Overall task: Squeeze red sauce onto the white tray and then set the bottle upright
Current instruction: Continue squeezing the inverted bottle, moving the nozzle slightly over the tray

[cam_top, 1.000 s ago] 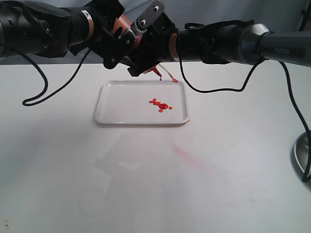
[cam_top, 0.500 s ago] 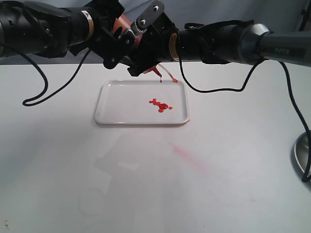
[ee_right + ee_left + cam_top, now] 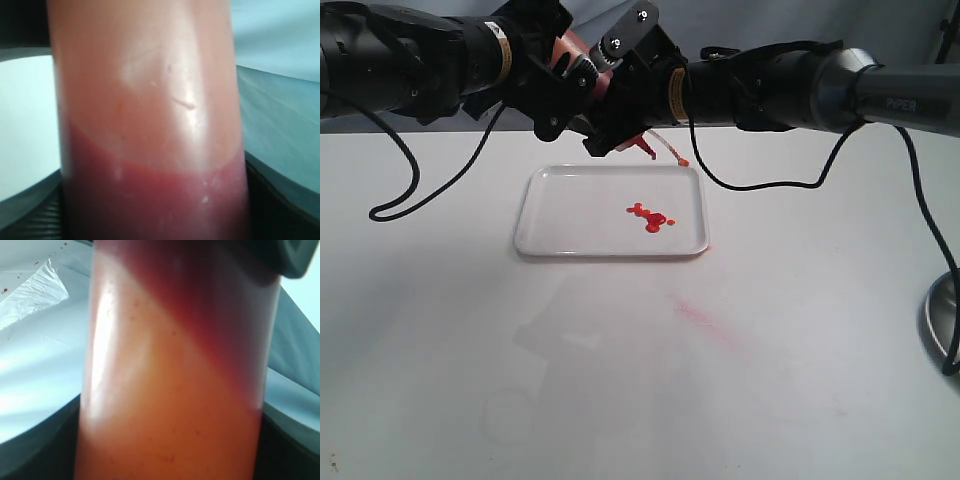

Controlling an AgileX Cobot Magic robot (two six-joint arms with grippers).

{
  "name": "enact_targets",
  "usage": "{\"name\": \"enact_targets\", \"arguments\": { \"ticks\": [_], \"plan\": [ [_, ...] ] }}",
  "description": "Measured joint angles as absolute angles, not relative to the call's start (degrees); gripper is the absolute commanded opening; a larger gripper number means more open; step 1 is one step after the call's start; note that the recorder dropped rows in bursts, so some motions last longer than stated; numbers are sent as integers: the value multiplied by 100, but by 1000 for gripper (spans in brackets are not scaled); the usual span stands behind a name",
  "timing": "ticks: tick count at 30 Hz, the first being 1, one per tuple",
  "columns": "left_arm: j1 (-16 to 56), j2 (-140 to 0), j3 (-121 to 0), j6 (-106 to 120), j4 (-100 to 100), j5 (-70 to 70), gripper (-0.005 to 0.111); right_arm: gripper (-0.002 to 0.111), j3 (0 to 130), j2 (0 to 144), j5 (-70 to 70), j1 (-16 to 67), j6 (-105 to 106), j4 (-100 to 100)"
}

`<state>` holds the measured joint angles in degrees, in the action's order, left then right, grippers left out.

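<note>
My left gripper (image 3: 560,95) and my right gripper (image 3: 615,115) are each closed partway around the bottle (image 3: 175,390), jaws wide because the body is wide. It fills both wrist views, stained orange with dark sauce pooled toward one end. Seen from outside, we hold it tilted in the upper middle of the frame, with the nozzle (image 3: 646,150) pointing down to the right over the top edge of the white tray (image 3: 535,235) and the tethered cap (image 3: 680,163) dangling just beside it. Half a second ago a drop hung below the tip; now the tip is clean and sits a touch higher, while my grip has not altered. The red sauce (image 3: 650,216) lies as a small cluster of blobs right of the tray's centre, no bigger than a second ago. I judge the squeezing done, so what remains is to swing the bottle upright and stand it on the table.
</note>
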<state>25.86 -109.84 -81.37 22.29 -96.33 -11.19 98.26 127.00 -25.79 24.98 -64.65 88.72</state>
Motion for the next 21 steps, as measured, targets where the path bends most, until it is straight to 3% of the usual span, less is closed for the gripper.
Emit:
{"name": "enact_targets", "arguments": {
  "ticks": [9,21],
  "plan": [
    [2586,-10984,-8137,2239,-9588,-1119,15,0,9826,12700,-2579,2498,-6477,8872],
    [2586,-10984,-8137,2263,-9514,-1119,15,0,9826,12700,-2579,2498,-6477,8872]
  ]
}}
